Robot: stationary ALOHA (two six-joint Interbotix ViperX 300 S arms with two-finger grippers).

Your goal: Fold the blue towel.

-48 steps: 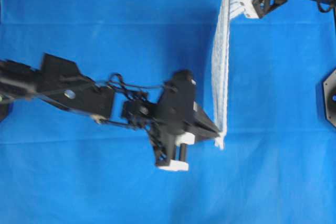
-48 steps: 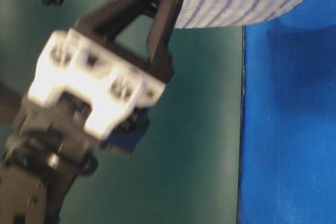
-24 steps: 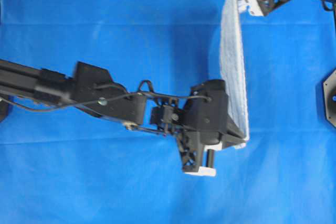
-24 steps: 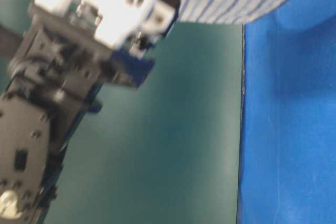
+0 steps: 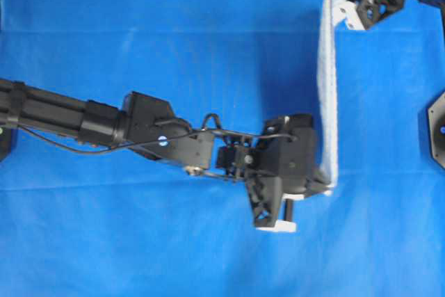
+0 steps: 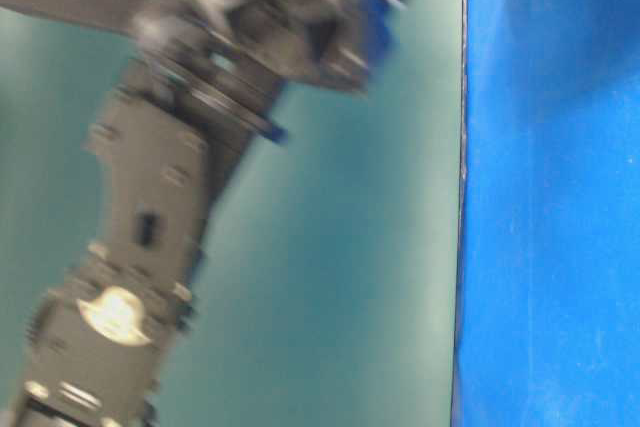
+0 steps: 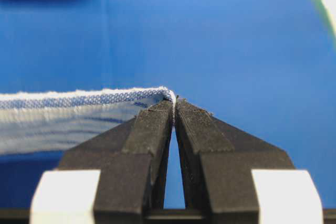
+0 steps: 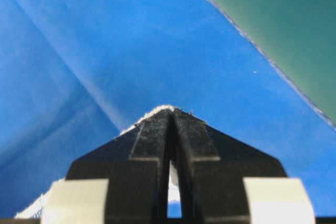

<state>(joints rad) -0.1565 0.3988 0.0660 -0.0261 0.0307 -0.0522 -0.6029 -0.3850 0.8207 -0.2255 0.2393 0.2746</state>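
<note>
Overhead showing white towel with blue stripes (image 5: 327, 81) hanging taut between both arms, wrist views revealing left gripper (image 7: 174, 109) and right gripper (image 8: 171, 115) each pinching a towel corner, left arm reaching across blue table cloth (image 5: 139, 26).

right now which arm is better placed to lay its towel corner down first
Probably left. The left claw, shut on the towel, sits over the middle of the cloth with room all round. The right claw, also shut on it, is near the cloth's top edge.
</note>
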